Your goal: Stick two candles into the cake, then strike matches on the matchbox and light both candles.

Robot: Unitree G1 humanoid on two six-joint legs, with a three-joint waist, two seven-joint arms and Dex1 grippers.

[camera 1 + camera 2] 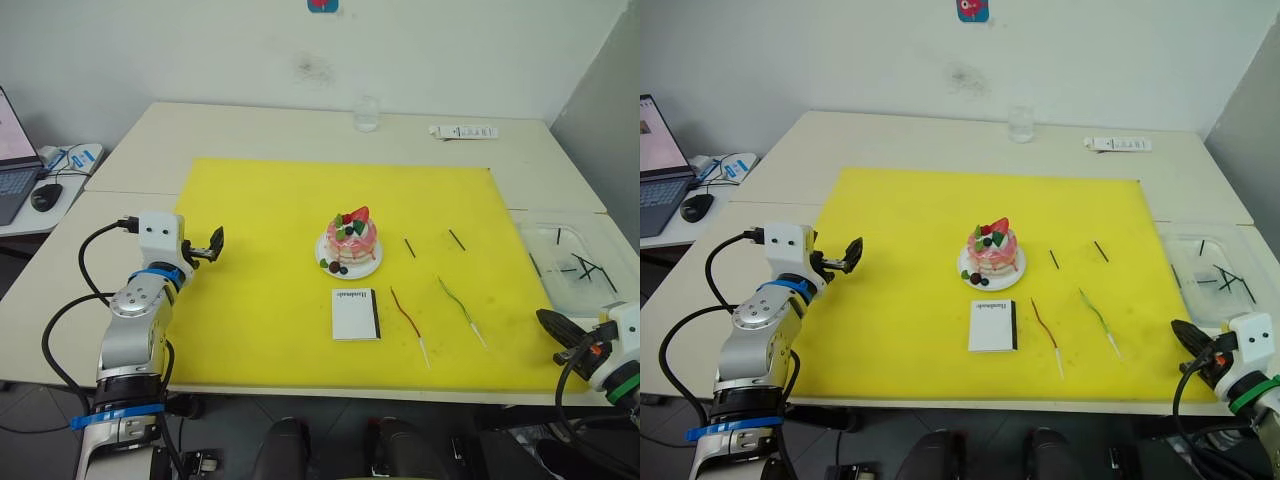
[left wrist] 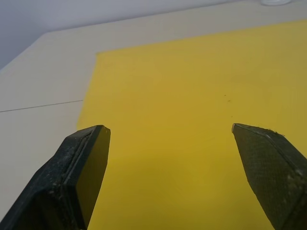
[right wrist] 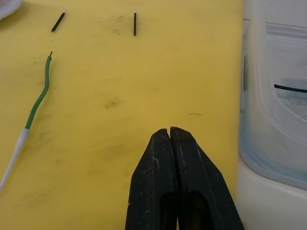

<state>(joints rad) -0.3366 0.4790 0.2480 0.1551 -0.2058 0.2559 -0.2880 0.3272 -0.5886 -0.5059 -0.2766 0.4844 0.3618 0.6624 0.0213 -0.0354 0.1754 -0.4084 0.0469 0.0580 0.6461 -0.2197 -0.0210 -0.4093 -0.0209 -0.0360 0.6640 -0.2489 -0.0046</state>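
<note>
The small pink cake [image 1: 352, 238] sits on a white plate [image 1: 366, 268] in the middle of the yellow mat [image 1: 260, 300]. In front of it lies the white matchbox [image 1: 355, 314]. To its right lie the red candle [image 1: 408, 322] and the green candle [image 1: 460, 308], flat on the mat. Two short black matches [image 1: 409, 247] [image 1: 457, 239] lie behind the candles. My left gripper [image 1: 212, 246] hangs open over the mat's left edge, nothing between its fingers. My right gripper [image 1: 552, 320] is shut and empty at the mat's front right corner; in the right wrist view the green candle [image 3: 33, 108] lies to the left of it.
A clear plastic tray [image 1: 580, 262] with several black sticks stands off the mat's right edge. A glass [image 1: 366, 113] and a white remote [image 1: 463, 131] stand at the table's back. A laptop [image 1: 14, 160] and a mouse [image 1: 45, 196] are on the side desk at left.
</note>
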